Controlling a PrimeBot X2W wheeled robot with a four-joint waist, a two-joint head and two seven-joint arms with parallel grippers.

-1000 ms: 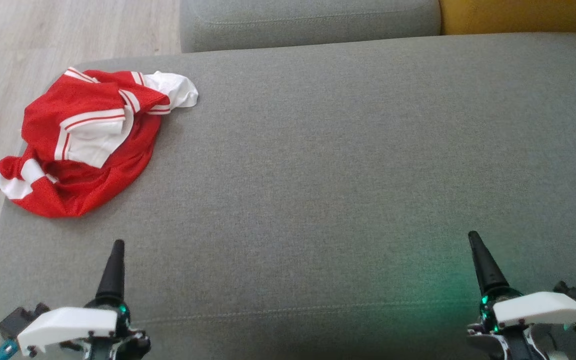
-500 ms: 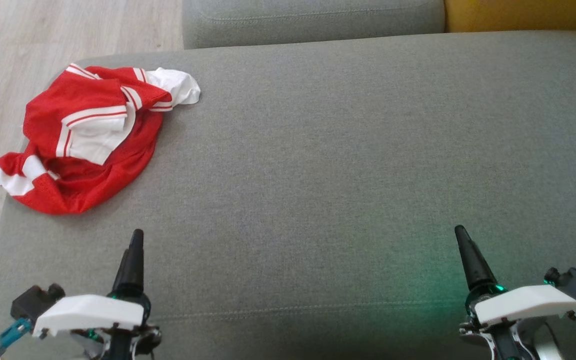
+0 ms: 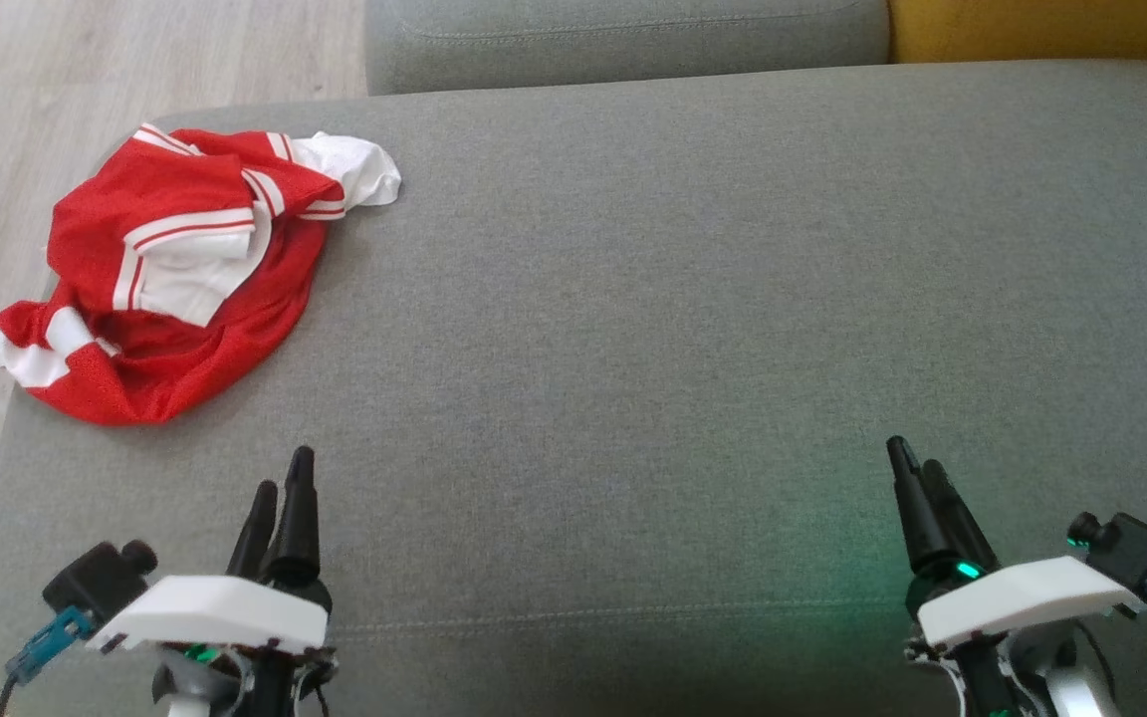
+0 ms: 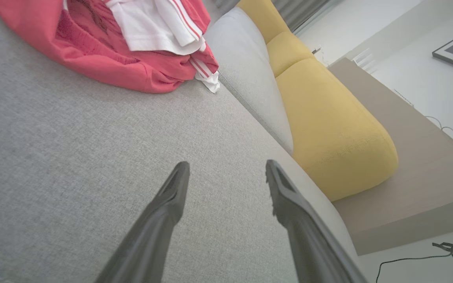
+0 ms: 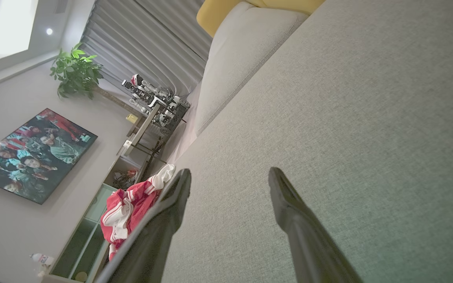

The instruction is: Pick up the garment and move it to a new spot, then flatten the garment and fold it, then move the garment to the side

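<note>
Garment [image 3: 175,339] lies crumpled on sofa [image 3: 653,299]; left end effector [image 3: 283,471] and right end effector [image 3: 914,455] gape empty.

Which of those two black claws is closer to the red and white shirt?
The left gripper, lower left in the head view, just below the garment; the right gripper is far across the grey cushion.

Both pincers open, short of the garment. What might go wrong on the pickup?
1. The garment lies bunched at the far left corner of the sofa seat, one end at the very edge; a push from the left pincer may tip it onto the floor.
2. Its layers overlap, so a pinch may catch only one fold and drag the rest.
</note>
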